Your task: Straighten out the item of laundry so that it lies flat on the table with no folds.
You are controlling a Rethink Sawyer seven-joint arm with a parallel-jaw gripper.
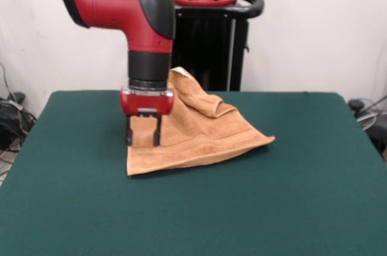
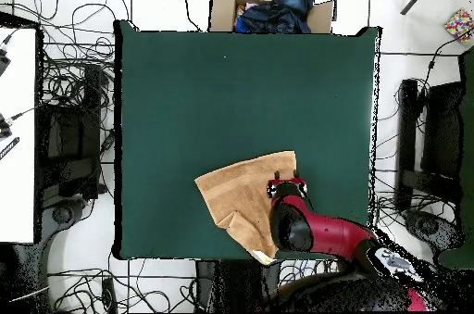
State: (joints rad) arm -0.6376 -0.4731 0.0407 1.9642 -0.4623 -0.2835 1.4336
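Note:
The item of laundry point(image 1: 205, 138) is an orange-tan towel lying on the green table point(image 1: 302, 183), toward its far side. Its near part lies flat with a stripe band along the front edge. Its far part is folded over and bunched up point(image 1: 196, 95) toward the pedestal. My gripper point(image 1: 143, 135) points down at a slight tilt over the towel's left part, open, with its fingers point(image 1: 129, 135) right at the cloth. In the overhead view the gripper point(image 2: 287, 183) is at the towel's point(image 2: 241, 197) right edge, and a folded corner point(image 2: 260, 250) reaches the table's point(image 2: 231, 88) bottom edge.
A cardboard box point(image 2: 222, 9) holding dark clothes stands beyond the table's top edge in the overhead view. Cables and equipment crowd the floor on both sides. The black pedestal point(image 1: 208, 44) stands just behind the towel.

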